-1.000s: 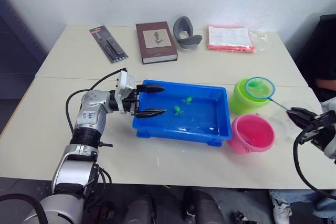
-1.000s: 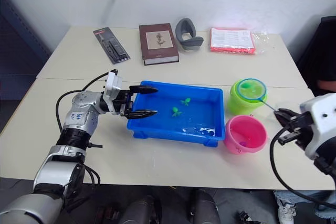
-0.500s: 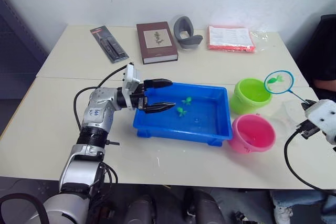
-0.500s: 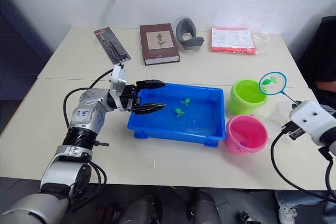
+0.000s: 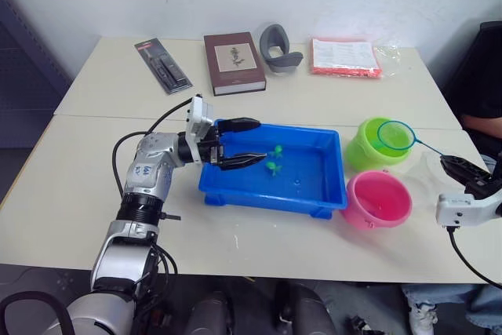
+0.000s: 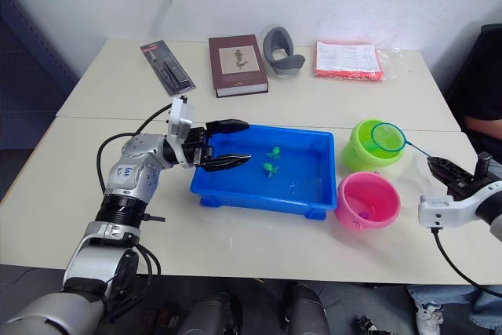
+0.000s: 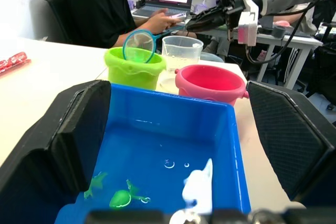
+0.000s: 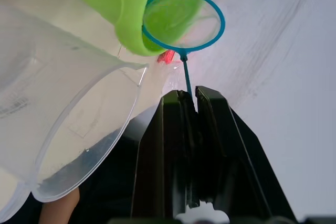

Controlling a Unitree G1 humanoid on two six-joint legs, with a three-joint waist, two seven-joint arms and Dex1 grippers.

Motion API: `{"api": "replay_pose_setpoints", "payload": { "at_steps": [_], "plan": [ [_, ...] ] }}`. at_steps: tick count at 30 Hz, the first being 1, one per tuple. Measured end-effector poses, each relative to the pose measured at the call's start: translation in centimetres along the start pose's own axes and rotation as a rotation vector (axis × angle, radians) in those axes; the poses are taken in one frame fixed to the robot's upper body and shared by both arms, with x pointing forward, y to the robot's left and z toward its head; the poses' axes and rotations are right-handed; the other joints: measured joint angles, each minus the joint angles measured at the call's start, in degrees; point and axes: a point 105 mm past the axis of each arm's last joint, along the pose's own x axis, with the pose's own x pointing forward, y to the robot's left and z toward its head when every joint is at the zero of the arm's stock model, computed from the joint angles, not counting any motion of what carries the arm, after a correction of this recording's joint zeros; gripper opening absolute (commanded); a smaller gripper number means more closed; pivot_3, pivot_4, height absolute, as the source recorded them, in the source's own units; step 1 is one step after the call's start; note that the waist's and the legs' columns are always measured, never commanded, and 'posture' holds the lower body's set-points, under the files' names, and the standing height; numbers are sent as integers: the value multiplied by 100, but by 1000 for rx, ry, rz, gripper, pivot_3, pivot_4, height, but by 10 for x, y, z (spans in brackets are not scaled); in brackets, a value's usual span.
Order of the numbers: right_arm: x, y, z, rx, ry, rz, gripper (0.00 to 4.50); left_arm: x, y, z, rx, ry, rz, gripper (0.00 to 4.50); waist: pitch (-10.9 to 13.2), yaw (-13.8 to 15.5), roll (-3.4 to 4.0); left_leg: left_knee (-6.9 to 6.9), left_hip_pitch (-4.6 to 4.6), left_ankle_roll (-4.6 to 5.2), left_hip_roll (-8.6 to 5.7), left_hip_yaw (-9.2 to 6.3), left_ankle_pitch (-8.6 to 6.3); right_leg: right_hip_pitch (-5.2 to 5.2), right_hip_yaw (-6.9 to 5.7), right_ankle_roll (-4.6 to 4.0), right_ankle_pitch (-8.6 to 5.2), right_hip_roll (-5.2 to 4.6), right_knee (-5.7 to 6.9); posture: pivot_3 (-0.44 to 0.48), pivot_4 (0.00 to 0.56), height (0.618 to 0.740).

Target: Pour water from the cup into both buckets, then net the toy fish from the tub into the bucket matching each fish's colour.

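While the right gripper (image 8: 189,103) has its fingers pressed together on the thin handle of a teal net (image 5: 394,136), the net's hoop hangs over the lime green bucket (image 5: 369,145). Pink bucket (image 5: 378,198): just beside the green one, nearer the robot. Clear cup (image 7: 181,52): on the table close by both buckets. Blue tub (image 5: 312,194): mid-table, holding water and two green fish (image 5: 274,151) (image 5: 271,167). Left gripper (image 5: 249,141): fingers apart, over the tub's left end, near the fish.
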Motion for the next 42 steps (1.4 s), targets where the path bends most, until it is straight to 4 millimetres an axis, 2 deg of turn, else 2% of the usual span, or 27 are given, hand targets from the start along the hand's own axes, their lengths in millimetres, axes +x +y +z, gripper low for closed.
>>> {"api": "replay_pose_setpoints", "payload": {
  "at_steps": [7, 9, 12, 15, 18, 21, 24, 26, 30, 34, 36, 42],
  "plan": [
    [-3, -3, -14, -35, 27, -55, 0, 1, 0, 0, -1, -3, -2, 4440, 0, -8, 0, -3, 0, -3, 4, -1, 2, 0, 0, 0, 0, 4, -4, 0, 150, 740],
    [-2, -10, -14, 3, 30, -98, 0, 1, 0, 0, -1, -3, -2, 4440, 0, -11, 0, -3, 0, -4, 5, -1, 3, 0, -1, 0, 0, 6, -6, 0, 150, 740],
    [4, -34, -6, 143, 12, -207, 0, 0, 0, 0, 0, -2, 3, 4440, 0, -12, 0, -2, 1, -4, 6, -2, 3, 0, -1, 0, 0, 8, -6, 0, 150, 740],
    [10, -56, 12, 409, -65, -237, 0, -8, 3, 1, 15, 23, 17, 4440, 0, -32, 1, -2, 2, -5, 17, -4, 3, 2, -3, -1, 0, 21, -9, 0, 150, 740],
    [16, -75, 50, 708, -228, -170, 0, -32, 9, 4, 44, 80, 63, 4440, 0, -56, 1, 3, 3, -9, 35, -3, 1, 2, -9, -3, 2, 39, -8, 0, 150, 740],
    [22, -78, 76, 876, -299, -32, 0, -53, 13, 4, 62, 129, 95, 4440, 0, -25, 1, 8, 3, -8, 33, -3, 0, 2, -10, -6, 2, 35, -4, 0, 150, 740],
    [29, -69, 102, 895, -319, 133, 0, -75, 12, 0, 61, 179, 125, 4440, 0, -4, 1, 12, 0, -3, 30, -4, -3, 1, -9, -10, 2, 29, -4, 0, 150, 740],
    [35, -64, 108, 854, -304, 186, 0, -81, 11, -3, 50, 193, 132, 4440, 0, 33, 1, 19, -7, 1, 19, -15, -5, 1, -16, -10, 2, 15, -1, 0, 150, 740],
    [46, -52, 112, 636, -255, 269, 0, -81, 9, -4, 52, 196, 130, 4440, 0, 22, 1, 21, -13, 17, -5, -18, -6, 0, -19, -4, 5, -11, -1, 0, 150, 740],
    [56, -47, 118, 581, -254, 303, 0, -79, 5, -5, 58, 199, 122, 4440, 0, -5, 0, 19, -11, 19, -9, -15, -5, 0, -27, 2, 8, -11, 0, 0, 150, 740],
    [59, -44, 126, 589, -276, 334, 0, -79, 4, -6, 57, 200, 120, 4440, 0, -9, 0, 20, -10, 18, -7, -15, -4, 0, -32, 2, 8, -9, 3, 0, 150, 740],
    [70, -45, 155, 753, -367, 402, 0, -80, 3, -7, 50, 202, 131, 4440, 0, -3, 0, 22, -9, 17, -8, -13, -4, 0, -54, 2, 8, -9, 7, 0, 150, 740]
  ]
}}
